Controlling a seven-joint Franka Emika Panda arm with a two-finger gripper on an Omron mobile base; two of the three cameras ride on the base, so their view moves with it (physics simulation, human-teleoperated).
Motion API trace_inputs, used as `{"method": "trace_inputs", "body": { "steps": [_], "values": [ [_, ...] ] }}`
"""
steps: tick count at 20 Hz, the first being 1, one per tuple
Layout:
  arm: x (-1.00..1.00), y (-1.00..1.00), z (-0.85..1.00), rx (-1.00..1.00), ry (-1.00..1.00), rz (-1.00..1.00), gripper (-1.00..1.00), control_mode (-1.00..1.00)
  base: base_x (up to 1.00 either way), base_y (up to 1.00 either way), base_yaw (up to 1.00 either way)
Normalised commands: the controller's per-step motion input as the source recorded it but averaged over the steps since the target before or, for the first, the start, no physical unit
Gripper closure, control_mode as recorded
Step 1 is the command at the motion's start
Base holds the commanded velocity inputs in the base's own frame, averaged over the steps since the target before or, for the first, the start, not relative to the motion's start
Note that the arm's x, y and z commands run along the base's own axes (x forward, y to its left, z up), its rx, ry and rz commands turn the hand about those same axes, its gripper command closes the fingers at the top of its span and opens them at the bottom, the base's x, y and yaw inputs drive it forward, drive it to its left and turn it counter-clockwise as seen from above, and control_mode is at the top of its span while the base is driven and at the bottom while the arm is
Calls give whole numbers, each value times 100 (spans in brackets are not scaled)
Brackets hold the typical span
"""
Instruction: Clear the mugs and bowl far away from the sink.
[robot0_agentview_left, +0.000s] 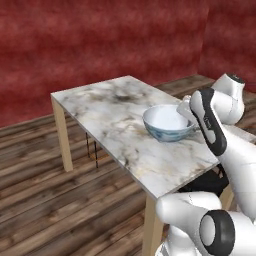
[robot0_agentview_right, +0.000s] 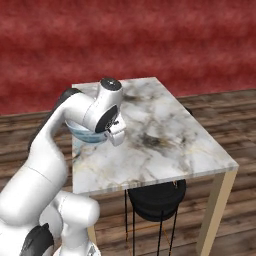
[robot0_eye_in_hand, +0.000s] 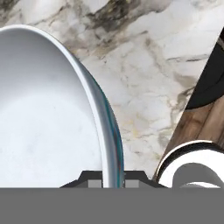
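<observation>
The bowl (robot0_agentview_left: 168, 122), white inside with a pale blue patterned outside, is held in the air above the marble-topped table (robot0_agentview_left: 107, 112). In the hand view its rim (robot0_eye_in_hand: 107, 144) runs straight down between the two dark finger tips of the gripper (robot0_eye_in_hand: 113, 178), which stand nearly together, one inside the bowl and one outside, pinching the wall. A black round stool (robot0_agentview_right: 156, 200) stands under the table on the wooden floor (robot0_agentview_left: 45, 200). No lettering or brand mark can be read on any surface
</observation>
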Motion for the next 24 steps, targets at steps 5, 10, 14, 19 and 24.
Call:
{"method": "trace_inputs", "body": {
  "steps": [5,10,14,19,24],
  "values": [
    [98,0,-43,0,2,7,100,-100,0,0,0],
    [84,0,-41,-1,0,9,100,-100,0,0,0],
    [71,0,-41,-1,0,9,100,-100,0,0,0],
    [54,-1,-42,0,0,8,100,-100,0,0,0],
    [34,-8,-43,0,0,5,100,-100,0,0,0]
  ]
}}
